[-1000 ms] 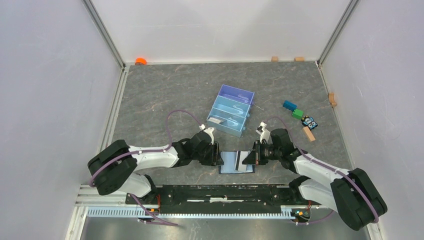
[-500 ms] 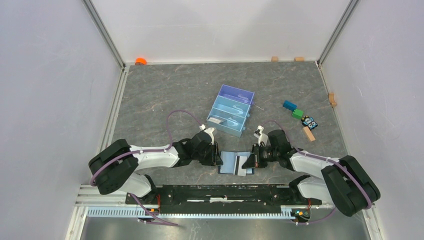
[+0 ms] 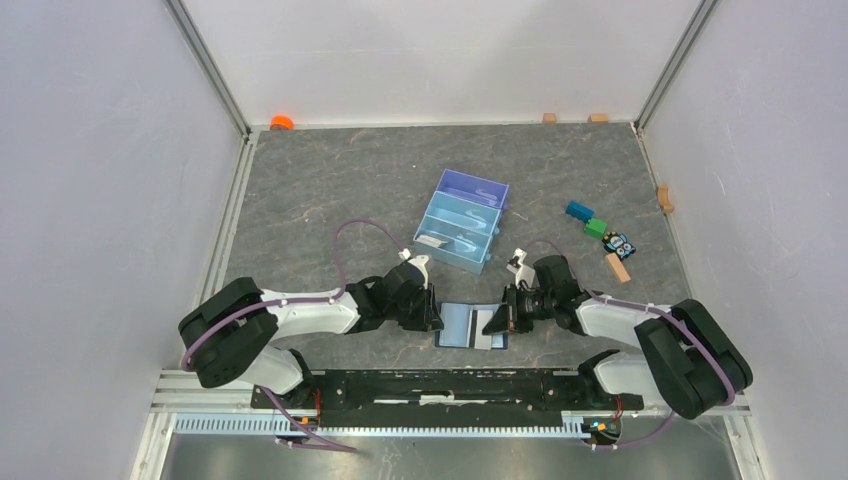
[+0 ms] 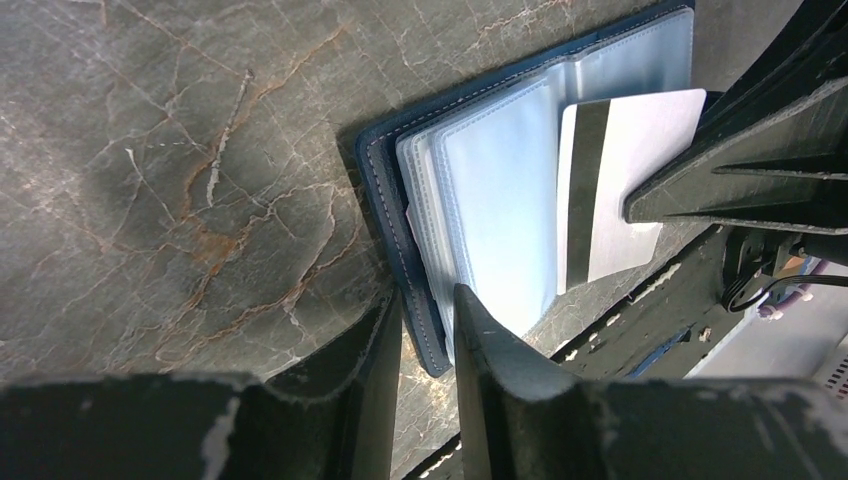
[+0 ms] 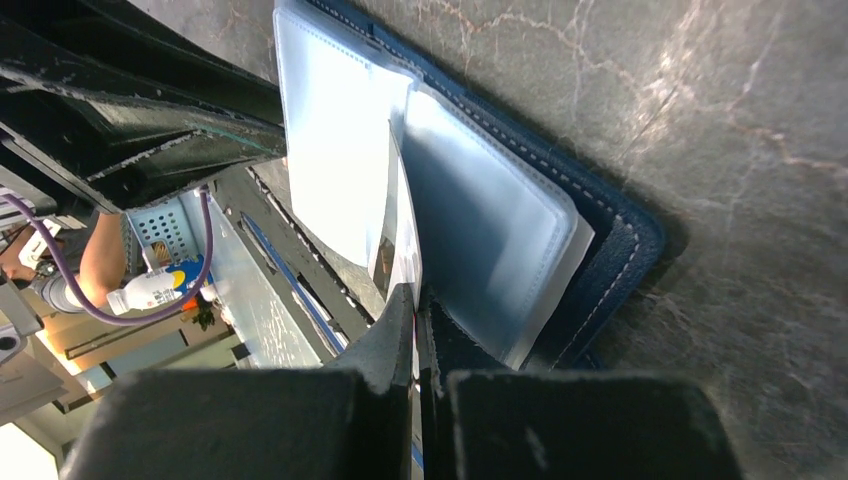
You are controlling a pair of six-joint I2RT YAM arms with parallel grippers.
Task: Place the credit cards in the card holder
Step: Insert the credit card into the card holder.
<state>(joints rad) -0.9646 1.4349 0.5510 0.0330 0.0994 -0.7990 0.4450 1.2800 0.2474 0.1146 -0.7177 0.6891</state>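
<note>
an orange object (image 3: 282,122) sits in the far left corner of the grey stone-patterned table (image 3: 330,200)

the left gripper (image 3: 432,312) lies low at the left edge of the card holder (image 3: 458,326), which rests open near the front edge of the table, between the two arms. in the left wrist view its two fingers (image 4: 375,345) stand only narrowly apart, with the holder's navy stitched border in the gap between them and one finger over the clear sleeves. i cannot tell whether this claw is truly pinching the border or only straddling it

beyond the holder, towards the middle of the table, is a light-blue and purple tray (image 3: 480,186) with three compartments. a pale card (image 3: 432,242) lies in the nearest one

the striped credit card (image 4: 620,190) is over the right half of the open holder, its dark-stripe end towards the sleeves. from the right wrist it shows edge-on between two clear sleeves. whether it is inside a pocket i cannot tell

the right gripper (image 3: 497,320) is clenched on that card, fingers pressed flat against its faces

to the right, well apart from the holder, lie a blue block (image 3: 578,210), a green block (image 3: 596,228), a dark patterned block (image 3: 620,243) and a wooden block (image 3: 618,268)
</note>
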